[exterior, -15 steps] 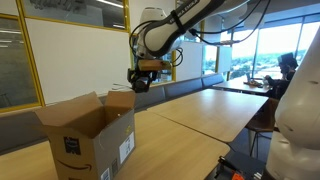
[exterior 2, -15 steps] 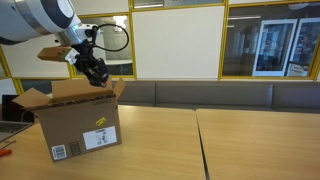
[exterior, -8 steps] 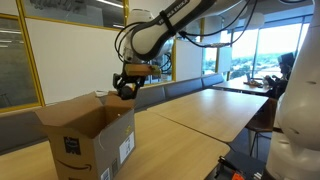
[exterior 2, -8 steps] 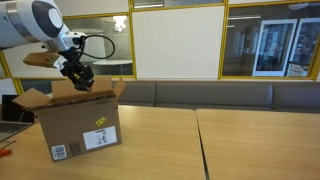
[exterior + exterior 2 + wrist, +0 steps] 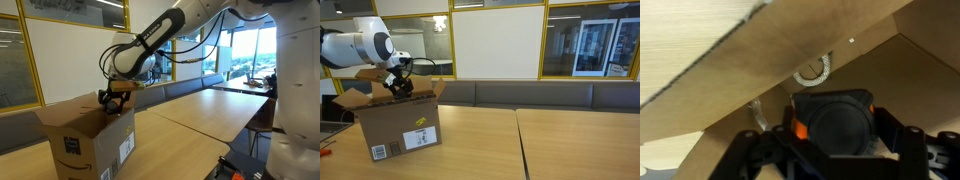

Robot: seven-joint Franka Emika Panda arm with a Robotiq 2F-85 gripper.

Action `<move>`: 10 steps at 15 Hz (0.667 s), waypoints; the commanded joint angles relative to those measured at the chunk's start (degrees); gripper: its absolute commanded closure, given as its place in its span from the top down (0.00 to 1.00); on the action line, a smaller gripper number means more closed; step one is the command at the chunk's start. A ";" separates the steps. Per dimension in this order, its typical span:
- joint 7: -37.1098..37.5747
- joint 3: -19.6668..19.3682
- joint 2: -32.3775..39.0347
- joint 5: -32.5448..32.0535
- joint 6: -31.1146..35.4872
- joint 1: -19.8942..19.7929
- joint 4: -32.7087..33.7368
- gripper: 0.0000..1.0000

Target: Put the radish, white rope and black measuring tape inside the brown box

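Both exterior views face brown box (image 5: 78, 140), wrist close inside

Light wooden tables (image 5: 570, 145) are standing edge to edge, a narrow seam showing between them. A dark padded bench (image 5: 540, 95) is running along the wall behind them. White panels in yellow frames (image 5: 495, 40) are lining that wall. Daylight is coming through large windows (image 5: 250, 45) in an exterior view. A small orange object (image 5: 325, 150) is lying at the picture's edge, too small to identify.
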 commanded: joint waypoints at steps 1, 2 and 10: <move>-3.68 -2.00 7.54 1.84 -0.40 2.76 8.49 0.56; -4.45 -2.39 9.33 2.32 -0.72 3.12 10.33 0.56; -7.87 -5.08 15.55 7.34 -3.83 4.12 16.48 1.00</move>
